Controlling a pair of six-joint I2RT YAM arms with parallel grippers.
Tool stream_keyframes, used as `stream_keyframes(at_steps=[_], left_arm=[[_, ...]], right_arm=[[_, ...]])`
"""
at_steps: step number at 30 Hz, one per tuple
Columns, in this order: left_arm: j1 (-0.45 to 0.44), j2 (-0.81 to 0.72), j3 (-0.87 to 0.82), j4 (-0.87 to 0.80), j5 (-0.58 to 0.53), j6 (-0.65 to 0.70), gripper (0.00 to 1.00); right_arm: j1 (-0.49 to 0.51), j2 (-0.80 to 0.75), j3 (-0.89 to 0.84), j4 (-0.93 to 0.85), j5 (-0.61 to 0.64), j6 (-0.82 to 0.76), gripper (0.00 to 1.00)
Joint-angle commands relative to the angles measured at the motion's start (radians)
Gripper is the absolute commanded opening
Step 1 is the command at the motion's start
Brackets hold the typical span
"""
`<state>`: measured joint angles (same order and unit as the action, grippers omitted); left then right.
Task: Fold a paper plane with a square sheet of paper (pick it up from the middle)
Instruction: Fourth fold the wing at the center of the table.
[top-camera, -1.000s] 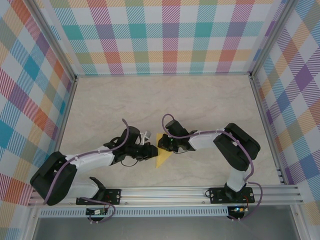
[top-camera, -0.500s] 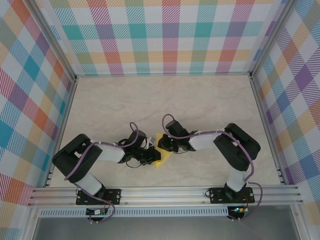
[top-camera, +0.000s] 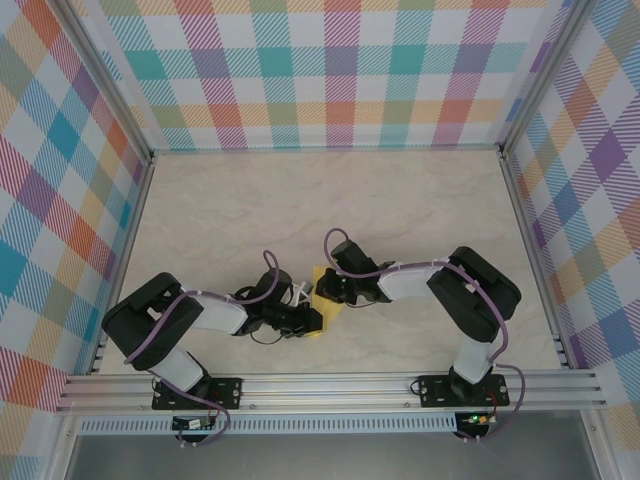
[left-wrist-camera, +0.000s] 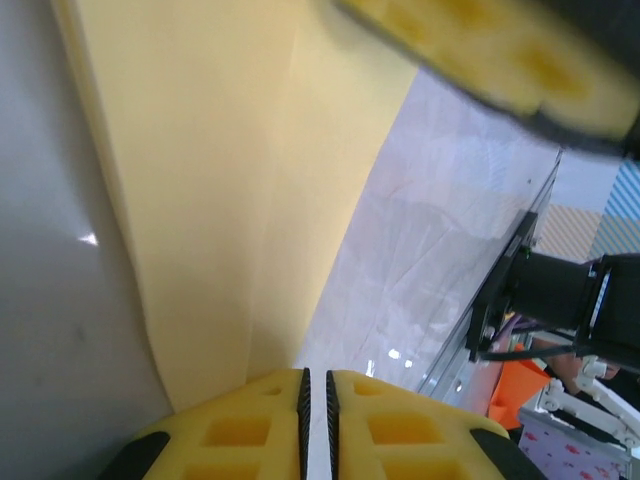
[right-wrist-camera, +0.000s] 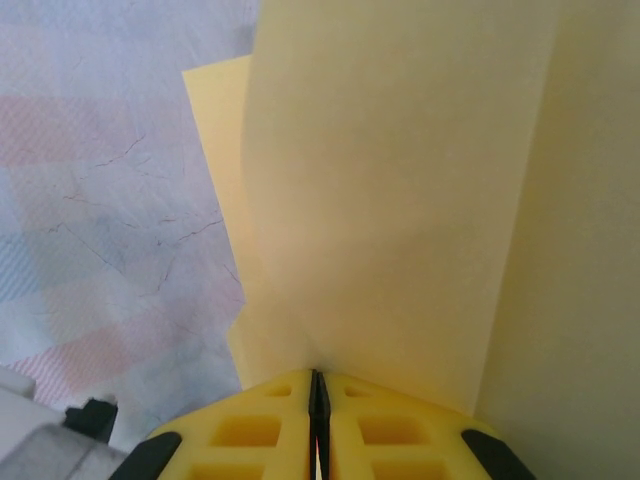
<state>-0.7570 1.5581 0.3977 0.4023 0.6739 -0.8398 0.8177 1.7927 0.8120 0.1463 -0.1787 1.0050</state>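
Low in the centre of the top view, the paper (top-camera: 326, 310) sits partly folded just above the table (top-camera: 400, 200). Right hand pinches the paper and left hand is at its edge, not gripping, probably to line up the layers for a crease.

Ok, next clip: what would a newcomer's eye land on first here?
The pale-yellow sheet of paper, partly folded, is held by the right arm only at the front middle of the table. The left gripper and right gripper meet almost tip to tip there, only the right one shut on it. Loud pastel-checked walls stand on three sides.
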Motion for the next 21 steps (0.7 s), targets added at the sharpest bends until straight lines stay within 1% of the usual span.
stream_keyframes(at_steps=[1,5,8,9,12,14,16,18,21], left_arm=[[-0.034,-0.042,-0.053,-0.192,0.051,0.021,0.16],[-0.034,-0.087,-0.074,-0.194,0.067,0.019,0.18],[-0.034,-0.180,-0.057,-0.226,0.044,0.018,0.19],[-0.034,-0.220,-0.045,-0.253,0.018,0.019,0.19],[-0.028,-0.371,-0.012,-0.369,-0.110,0.020,0.17],[-0.008,-0.464,-0.006,-0.397,-0.173,-0.003,0.19],[0.015,-0.519,-0.003,-0.419,-0.228,-0.032,0.22],[0.032,-0.528,0.013,-0.444,-0.268,-0.027,0.23],[0.040,-0.480,0.024,-0.376,-0.276,-0.030,0.25]], right_arm=[[-0.002,0.075,-0.066,-0.213,0.104,-0.015,0.12],[-0.002,0.068,-0.069,-0.205,0.099,-0.015,0.12],[0.000,0.070,-0.071,-0.183,0.081,-0.008,0.12],[0.000,0.070,-0.072,-0.175,0.074,-0.004,0.12],[0.000,0.064,-0.085,-0.155,0.070,0.011,0.12],[0.000,0.052,-0.096,-0.141,0.066,0.021,0.12],[-0.001,0.044,-0.104,-0.127,0.057,0.032,0.12],[0.000,0.035,-0.112,-0.104,0.043,0.046,0.13],[0.000,0.024,-0.120,-0.083,0.032,0.062,0.13]])
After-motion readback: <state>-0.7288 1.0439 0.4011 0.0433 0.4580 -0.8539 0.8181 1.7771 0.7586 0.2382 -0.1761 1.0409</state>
